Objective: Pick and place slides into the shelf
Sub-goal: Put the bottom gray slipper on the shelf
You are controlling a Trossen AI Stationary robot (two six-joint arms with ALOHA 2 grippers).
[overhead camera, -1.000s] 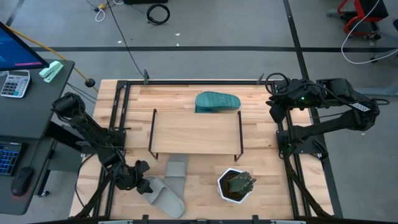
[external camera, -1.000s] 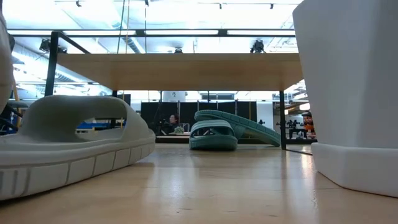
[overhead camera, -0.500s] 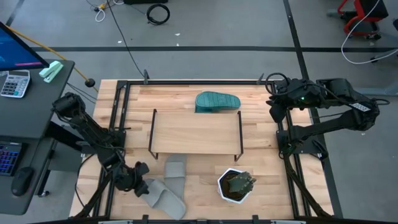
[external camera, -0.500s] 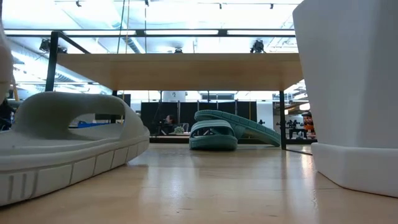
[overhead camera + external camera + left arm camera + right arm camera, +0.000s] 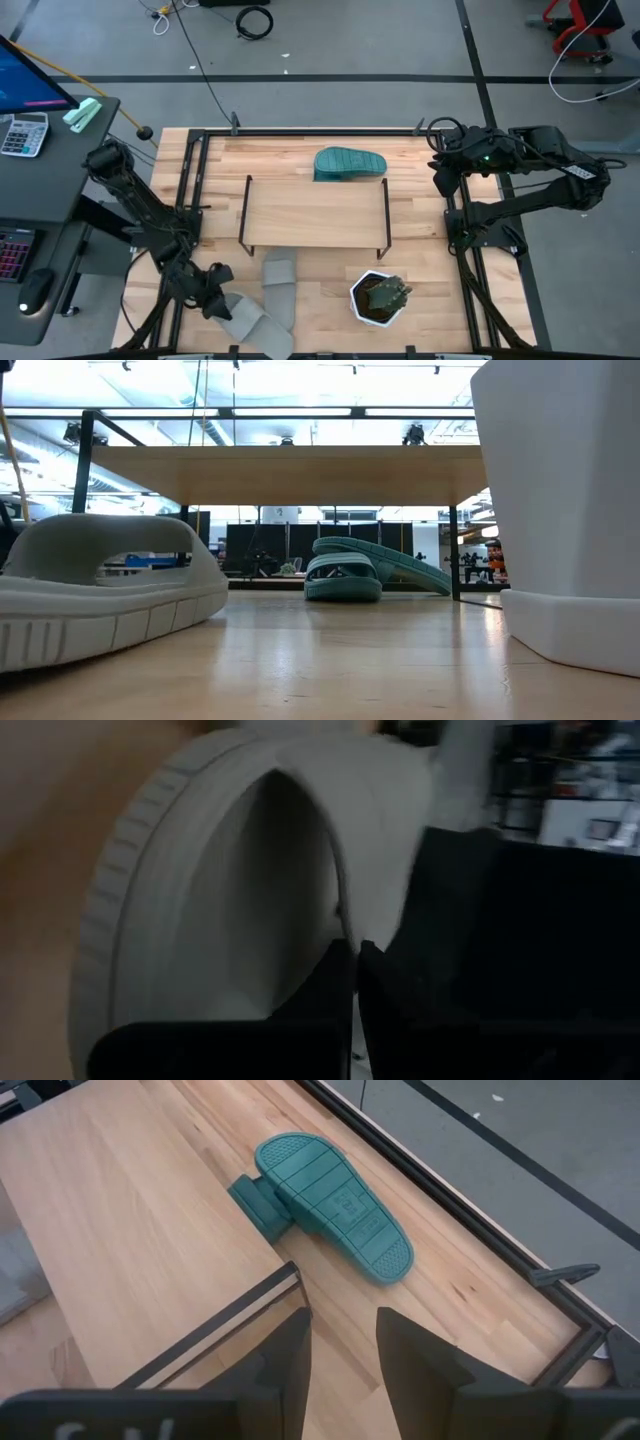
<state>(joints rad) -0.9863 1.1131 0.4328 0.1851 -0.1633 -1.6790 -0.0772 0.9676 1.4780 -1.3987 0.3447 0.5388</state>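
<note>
My left gripper is shut on a light grey slide at the table's near left corner; the same slide fills the left of the low view. A second grey slide lies on the table with its far end under the shelf's near edge. The shelf is a wooden board on black wire legs in mid table. Two teal slides lie behind it, one sole-up and leaning on the other. My right gripper hangs open high over the far right, holding nothing. My left gripper pinches the grey slide's thin rim at the slide's left end between its two shut fingers. It comes from the table's left, slanting down. The slide's right part still rests on the table.
A white hexagonal plant pot stands near the front edge, right of the grey slides, and looms large in the low view. Black frame rails run along the table's sides. Bare wood lies between the shelf and the pot.
My left gripper has shut on the grey slide's left end, then risen and drawn back toward the table's near left corner. The slide has slid that way with it, and its held end has lifted a little.
</note>
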